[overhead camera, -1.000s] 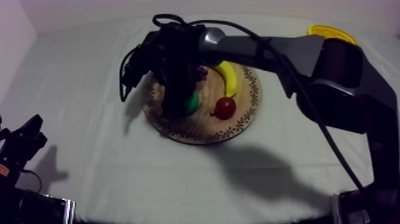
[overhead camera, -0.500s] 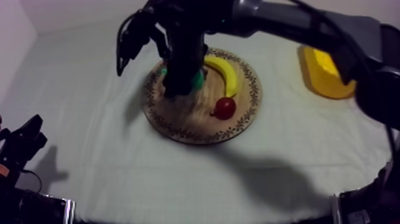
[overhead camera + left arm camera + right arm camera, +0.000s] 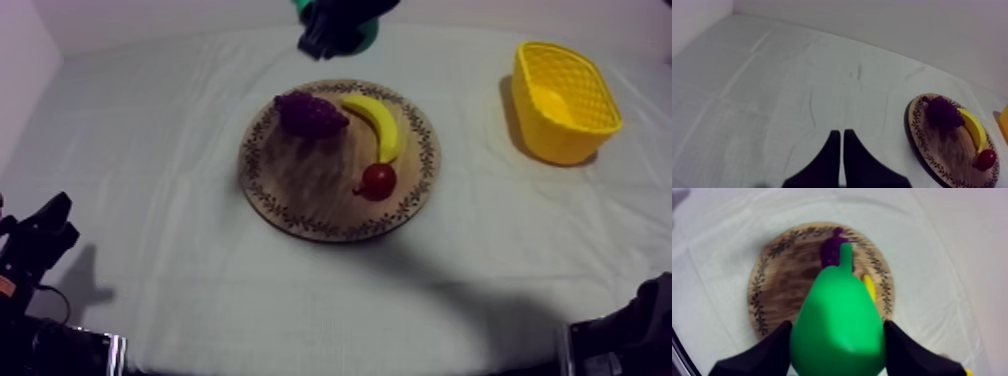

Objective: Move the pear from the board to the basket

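My right gripper (image 3: 335, 25) hangs high above the far edge of the table, shut on the green pear (image 3: 371, 37). In the right wrist view the pear (image 3: 839, 323) sits between the two black fingers (image 3: 767, 353), over the round wooden board (image 3: 777, 288). The board (image 3: 300, 190) lies mid-table with grapes (image 3: 310, 113), a banana (image 3: 378, 125) and a small red fruit (image 3: 378, 181) on it. At the right stands the yellow basket (image 3: 565, 90). My left gripper (image 3: 45, 225) rests low at the left, its fingers (image 3: 832, 155) together as a wedge.
Bare grey-white cloth lies between the board and the basket and across the near half of the table. In the left wrist view the board (image 3: 922, 145) with grapes (image 3: 942, 111) and banana (image 3: 974, 129) lies off to one side.
My right gripper closed on the pear on the board and lifted it up and away towards the far edge. The arm no longer covers the board or basket. The left arm stayed still.
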